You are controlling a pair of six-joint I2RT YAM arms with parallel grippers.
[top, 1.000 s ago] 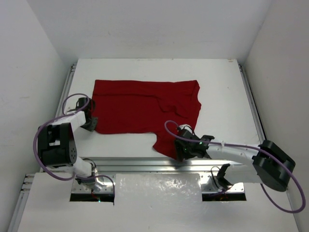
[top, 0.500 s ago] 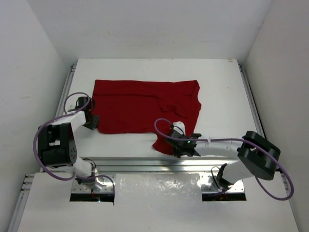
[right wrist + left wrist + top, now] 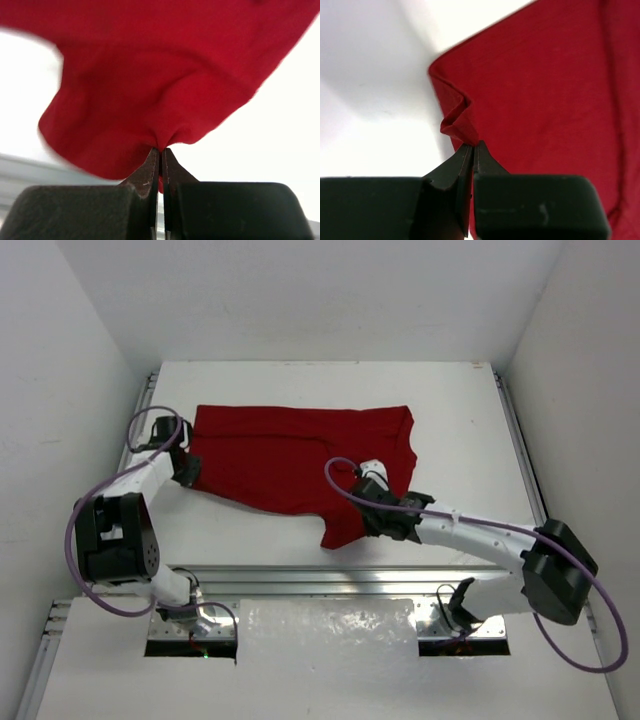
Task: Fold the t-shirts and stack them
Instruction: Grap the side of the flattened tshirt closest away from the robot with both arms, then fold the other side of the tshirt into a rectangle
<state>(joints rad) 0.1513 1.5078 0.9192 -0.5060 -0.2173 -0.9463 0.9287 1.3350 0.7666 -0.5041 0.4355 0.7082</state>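
Observation:
One dark red t-shirt (image 3: 290, 455) lies spread across the middle of the white table. My left gripper (image 3: 188, 468) is at its near left corner, shut on a pinched fold of the t-shirt (image 3: 462, 125). My right gripper (image 3: 368, 502) is shut on the near right part of the t-shirt (image 3: 150, 100), and a flap of fabric hangs down toward the table's near edge. In both wrist views the cloth bunches right at the closed fingertips.
A metal rail (image 3: 330, 580) runs along the near edge of the table, just below the hanging flap. White walls enclose the table on the left, right and far sides. Purple cables loop beside both arms.
The right gripper has shut on the near right fabric and moved it away from the near edge. The left gripper has carried its corner farther from the near edge, so the near hem now slants.

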